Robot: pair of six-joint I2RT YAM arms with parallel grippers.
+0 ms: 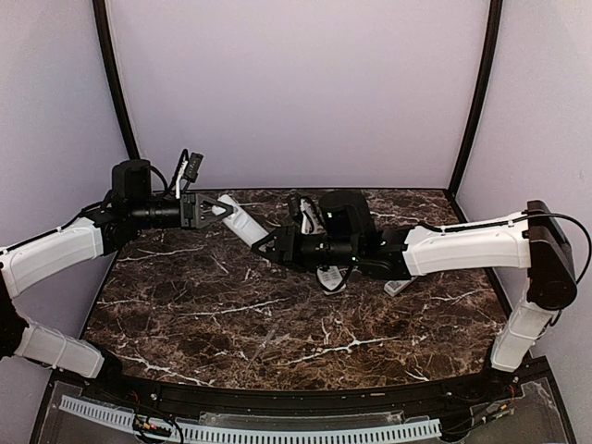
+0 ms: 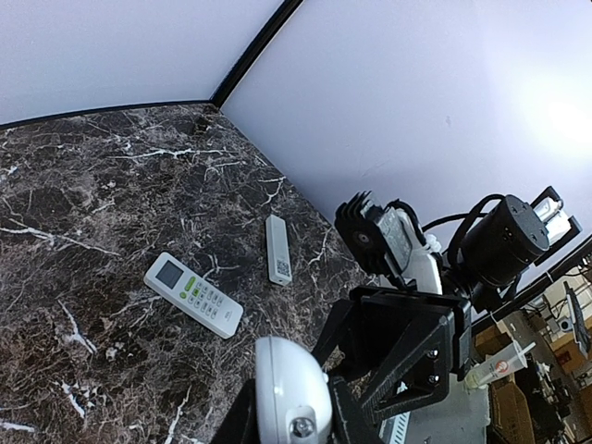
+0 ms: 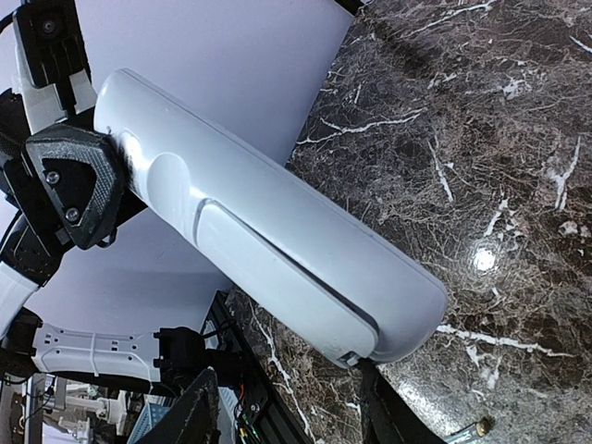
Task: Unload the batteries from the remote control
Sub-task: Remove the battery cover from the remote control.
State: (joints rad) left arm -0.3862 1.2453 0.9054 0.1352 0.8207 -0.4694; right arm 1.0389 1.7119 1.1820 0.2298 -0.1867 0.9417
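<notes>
The left arm [image 1: 55,254] reaches from the table's left side toward the far middle with its forearm about level, and the left gripper [image 1: 218,209] is clamped on one end of a white remote control [image 1: 242,224]. The right arm [image 1: 467,248] stretches leftward, nearly horizontal. The right gripper [image 1: 265,245] has its jaws spread at the remote control's other end (one finger [image 3: 384,414] sits right against it, the other stands apart).

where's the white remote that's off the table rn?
Top view: white remote is in the air, back centre-left, gripped by the left end effector, its other end at the right end effector.
</notes>
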